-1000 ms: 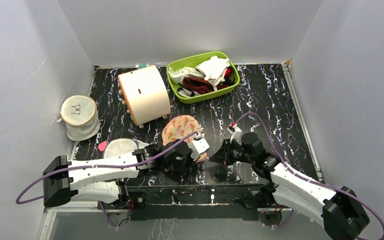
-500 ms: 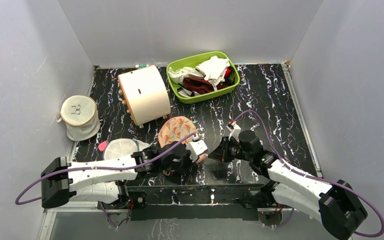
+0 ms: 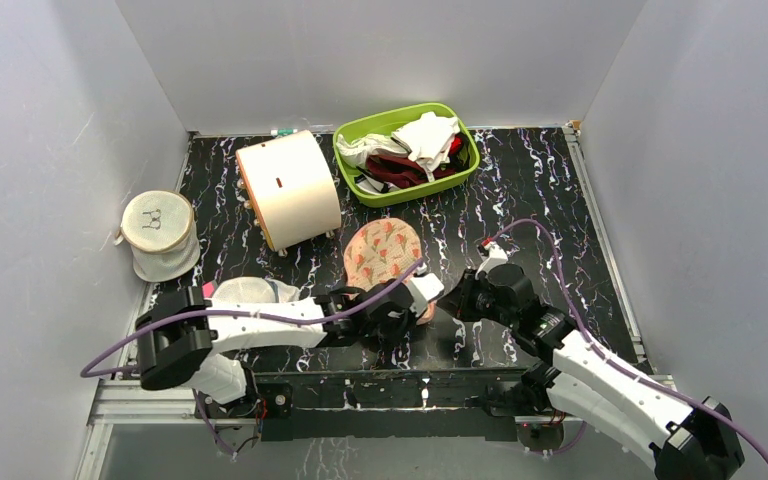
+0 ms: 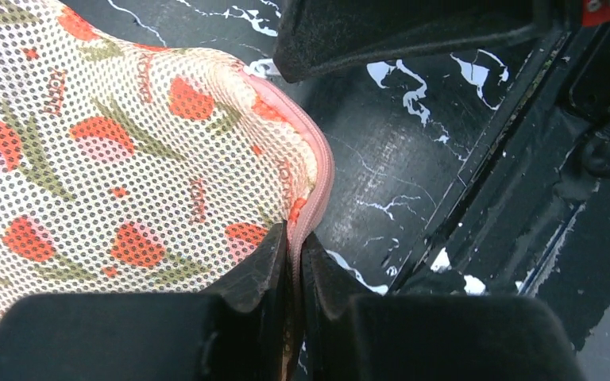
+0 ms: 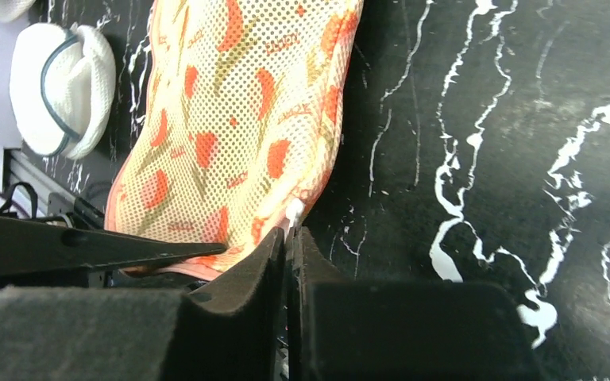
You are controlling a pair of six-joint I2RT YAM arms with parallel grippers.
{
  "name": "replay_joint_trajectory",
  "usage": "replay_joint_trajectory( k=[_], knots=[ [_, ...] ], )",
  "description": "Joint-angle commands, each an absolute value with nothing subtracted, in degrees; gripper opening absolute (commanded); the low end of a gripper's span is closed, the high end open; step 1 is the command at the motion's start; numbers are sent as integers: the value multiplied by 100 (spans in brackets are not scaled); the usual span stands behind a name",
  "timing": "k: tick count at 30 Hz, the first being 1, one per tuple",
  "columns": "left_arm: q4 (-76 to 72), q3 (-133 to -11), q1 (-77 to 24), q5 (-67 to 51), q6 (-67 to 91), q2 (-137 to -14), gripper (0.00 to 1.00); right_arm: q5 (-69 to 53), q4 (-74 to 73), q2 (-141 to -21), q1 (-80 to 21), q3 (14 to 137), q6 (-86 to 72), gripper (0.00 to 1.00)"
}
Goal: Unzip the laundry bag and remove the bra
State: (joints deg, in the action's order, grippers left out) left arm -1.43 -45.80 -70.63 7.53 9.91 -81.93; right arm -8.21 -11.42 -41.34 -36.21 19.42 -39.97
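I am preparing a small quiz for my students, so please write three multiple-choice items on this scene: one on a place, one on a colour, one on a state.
1. Where does the green basket stand?
A) between the arms
B) at the near left corner
C) at the far edge of the table

2. What colour is the zip edging of the laundry bag?
A) pink
B) blue
C) black

3. How is the left gripper?
A) open above the bag
B) shut on the zip edging
C) shut on the basket rim

Answers:
1 C, the top view shows it at the far edge.
2 A, the left wrist view shows pink edging.
3 B, its fingers pinch the edging there.
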Motion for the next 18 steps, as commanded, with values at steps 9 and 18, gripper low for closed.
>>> replay_joint_trajectory(
  k=[9,18],
  knots=[
    [-34,-5236,-7030,44,1232,-8928,56,-4,-2143,-3798,-3590,2922,-3730,34],
    [329,-5467,-5923,-1082,1058,-7597,98,53,-2329,-3393,-3590,3012,-3674,56]
  ],
)
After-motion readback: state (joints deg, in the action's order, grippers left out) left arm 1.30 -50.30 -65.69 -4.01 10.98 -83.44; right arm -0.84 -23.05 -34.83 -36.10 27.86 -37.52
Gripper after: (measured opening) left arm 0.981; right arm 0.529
